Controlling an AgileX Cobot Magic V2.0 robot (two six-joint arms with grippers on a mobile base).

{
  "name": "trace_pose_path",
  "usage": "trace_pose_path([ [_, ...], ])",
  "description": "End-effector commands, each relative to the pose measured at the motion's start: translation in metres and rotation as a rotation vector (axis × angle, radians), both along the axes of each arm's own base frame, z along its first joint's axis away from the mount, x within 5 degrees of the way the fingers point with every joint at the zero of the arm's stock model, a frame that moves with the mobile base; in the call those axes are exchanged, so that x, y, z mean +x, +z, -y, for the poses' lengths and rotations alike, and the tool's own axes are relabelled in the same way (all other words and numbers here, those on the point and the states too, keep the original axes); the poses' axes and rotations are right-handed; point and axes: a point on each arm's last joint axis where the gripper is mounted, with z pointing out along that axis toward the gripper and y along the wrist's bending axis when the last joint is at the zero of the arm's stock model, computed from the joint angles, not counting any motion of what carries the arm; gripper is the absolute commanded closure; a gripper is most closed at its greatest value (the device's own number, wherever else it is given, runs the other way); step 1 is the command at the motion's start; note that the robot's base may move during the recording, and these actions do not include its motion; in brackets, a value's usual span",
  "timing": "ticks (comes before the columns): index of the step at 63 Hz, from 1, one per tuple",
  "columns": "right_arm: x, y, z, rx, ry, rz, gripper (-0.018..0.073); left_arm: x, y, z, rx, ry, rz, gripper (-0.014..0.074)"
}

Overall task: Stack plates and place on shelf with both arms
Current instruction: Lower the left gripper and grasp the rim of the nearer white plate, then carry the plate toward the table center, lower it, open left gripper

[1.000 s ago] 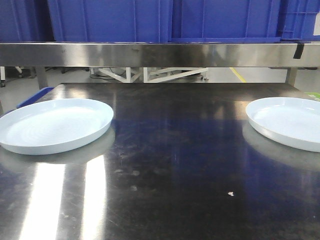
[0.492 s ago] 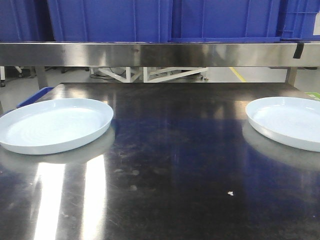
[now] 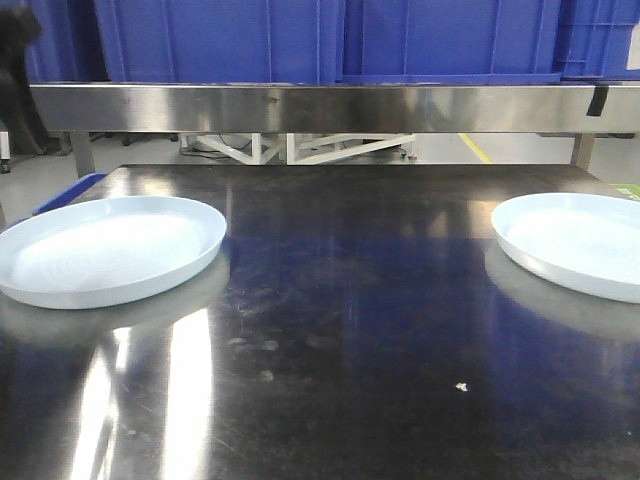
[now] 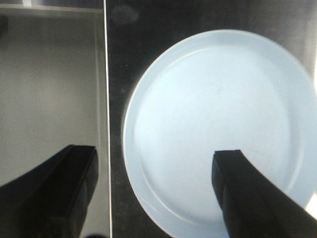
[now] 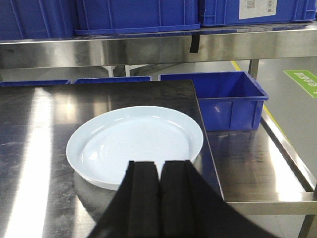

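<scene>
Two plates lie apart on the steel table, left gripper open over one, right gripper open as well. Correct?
No: the right gripper is shut, fingers pressed together with nothing between, as the right wrist view shows. The rest stands: left gripper open over the left plate, right plate apart from it.

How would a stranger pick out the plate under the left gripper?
On the dark steel tabletop below the shelf lie two pale plates. The left plate sits by the table's left edge, beneath the open left gripper; the right plate lies far right.
</scene>
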Motion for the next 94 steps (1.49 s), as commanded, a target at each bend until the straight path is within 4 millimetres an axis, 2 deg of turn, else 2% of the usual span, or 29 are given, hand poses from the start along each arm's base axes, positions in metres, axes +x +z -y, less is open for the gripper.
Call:
trace_pose_path([
  [1, -0.002, 0.015, 0.001, -0.006, -0.008, 0.124, 0.0503, 0.009, 0.010, 0.003, -0.020, 0.008, 0.049, 0.0055],
  [14, -0.002, 0.015, 0.001, -0.006, -0.008, 0.124, 0.0503, 0.024, -0.028, 0.005, -0.012, 0.009, -0.055, 0.0055],
  [26, -0.002, 0.015, 0.001, -0.006, -0.008, 0.124, 0.0503, 0.027, -0.040, 0.004, 0.005, 0.001, -0.093, 0.0076],
  [37, -0.002, 0.015, 0.001, -0.006, -0.008, 0.124, 0.0503, 0.026, -0.040, 0.004, 0.007, -0.002, -0.102, 0.0231],
  [52, -0.002, 0.015, 0.001, -0.006, -0.008, 0.124, 0.0503, 0.023, -0.043, 0.004, 0.007, -0.009, -0.142, 0.0511],
  [64, -0.002, 0.015, 0.001, -0.006, -0.008, 0.124, 0.0503, 0.023, -0.044, 0.004, 0.007, -0.010, -0.146, 0.0507],
  [70, -0.002, 0.015, 0.001, -0.006, -0.008, 0.124, 0.0503, 0.024, -0.038, 0.004, 0.006, -0.012, -0.135, 0.0507],
  [75, -0.002, 0.015, 0.001, -0.006, -0.008, 0.124, 0.0503, 0.023, -0.023, 0.005, -0.004, -0.014, -0.100, 0.0507],
  [87, -0.002, 0.015, 0.001, -0.006, -0.008, 0.124, 0.0503, 0.011, 0.029, 0.015, -0.073, -0.029, 0.034, 0.0508],
  [94, -0.002, 0.015, 0.001, -0.006, -0.008, 0.124, 0.0503, -0.006, 0.055, 0.027, -0.104, -0.079, 0.053, 0.0510],
])
